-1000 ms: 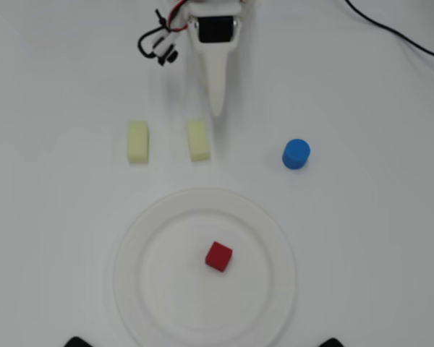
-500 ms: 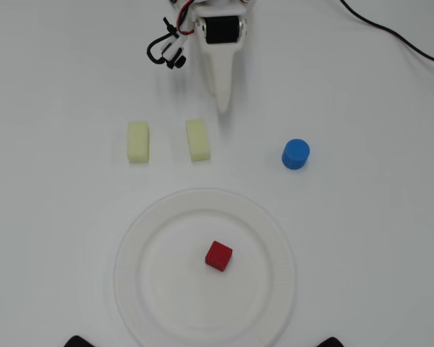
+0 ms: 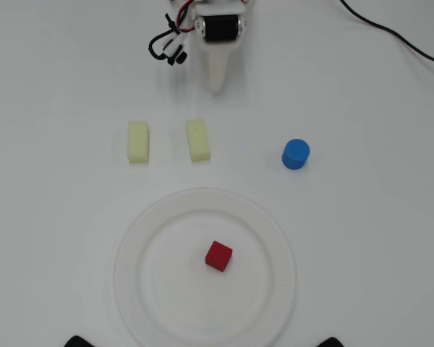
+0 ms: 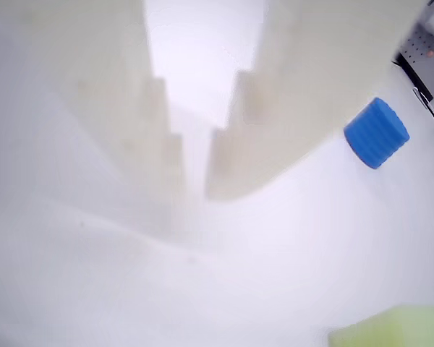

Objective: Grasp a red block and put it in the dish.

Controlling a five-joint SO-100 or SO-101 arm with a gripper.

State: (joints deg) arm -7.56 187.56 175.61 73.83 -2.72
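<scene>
Retreating toward the top edge, the gripper (image 3: 216,88) holds nothing — fingers nearly together; the red block (image 3: 218,256) rests inside the dish (image 3: 148,217).

Overhead view: illumination is bright, even and diffuse. The white table (image 3: 390,238) is close to overexposed, and objects cast only faint, soft shadows. The dish (image 3: 275,238) has low contrast against the table; its rim is traced by slight shading. Focus is acceptable, with mild softness overall. Wrist view: washed out and strongly blurred. The jaws fill the upper picture out of focus, with indistinct edges. The blue cylinder (image 4: 377,133) is the sharpest item.
</scene>
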